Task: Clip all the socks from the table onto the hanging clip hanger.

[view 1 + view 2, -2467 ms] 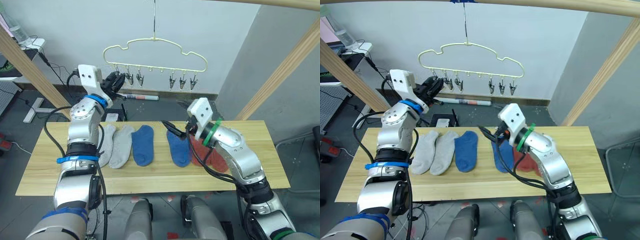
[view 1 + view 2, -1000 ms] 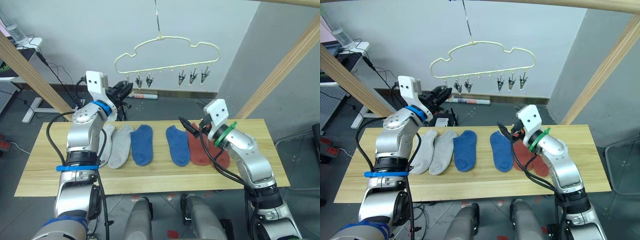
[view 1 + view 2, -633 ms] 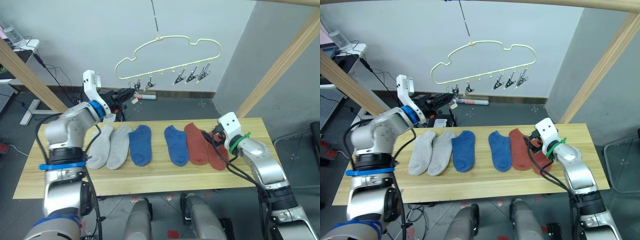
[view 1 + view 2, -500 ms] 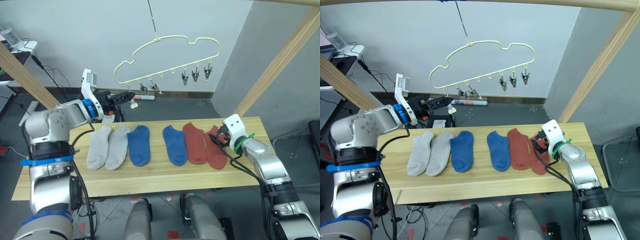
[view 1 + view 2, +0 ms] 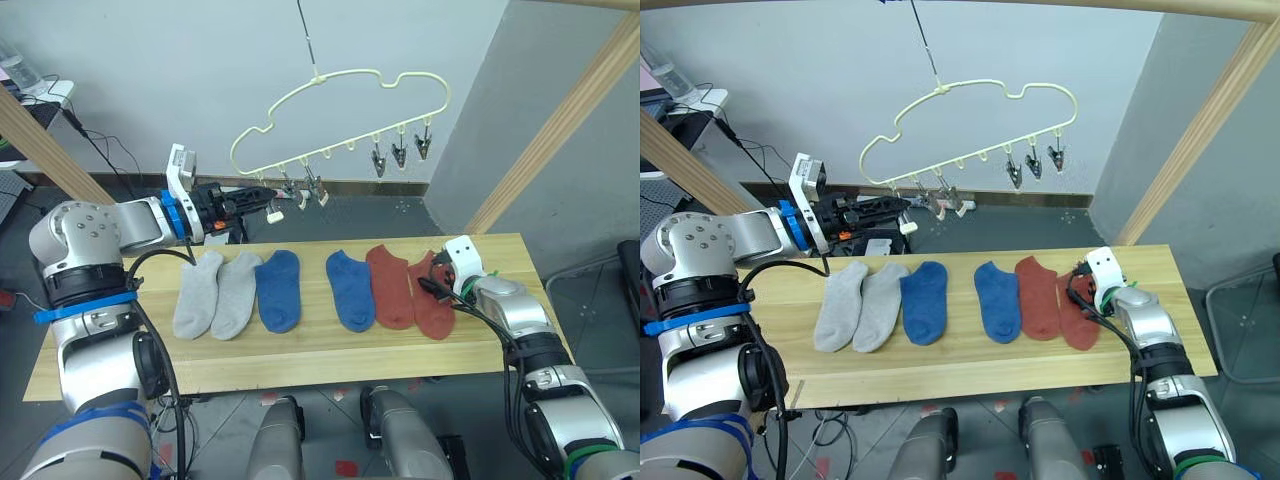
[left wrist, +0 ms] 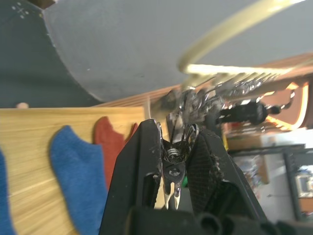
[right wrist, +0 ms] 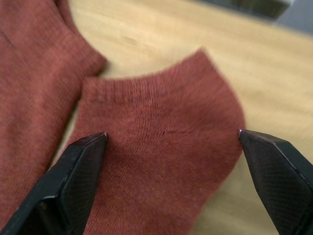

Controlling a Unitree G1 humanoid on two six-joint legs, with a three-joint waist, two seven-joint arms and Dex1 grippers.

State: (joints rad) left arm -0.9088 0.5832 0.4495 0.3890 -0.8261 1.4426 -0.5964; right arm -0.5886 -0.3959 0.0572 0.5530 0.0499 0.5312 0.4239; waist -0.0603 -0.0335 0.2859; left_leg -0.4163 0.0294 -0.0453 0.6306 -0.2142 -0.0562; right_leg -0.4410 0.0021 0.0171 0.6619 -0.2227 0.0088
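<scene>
The left gripper (image 6: 175,161) pinches a metal clip (image 6: 172,169) of the tilted hanger (image 5: 340,110), seen in its wrist view. The right gripper (image 7: 171,161) hangs spread wide over the outermost red sock (image 7: 161,147) on the table (image 5: 300,350).

A wooden pole frame (image 5: 585,112) rises at a slant on each side, with a beam across the top. A pale wall (image 5: 180,70) stands behind. Black cables (image 5: 105,160) trail over the dark floor (image 5: 350,215), where a white tube (image 5: 940,205) lies by the wall.
</scene>
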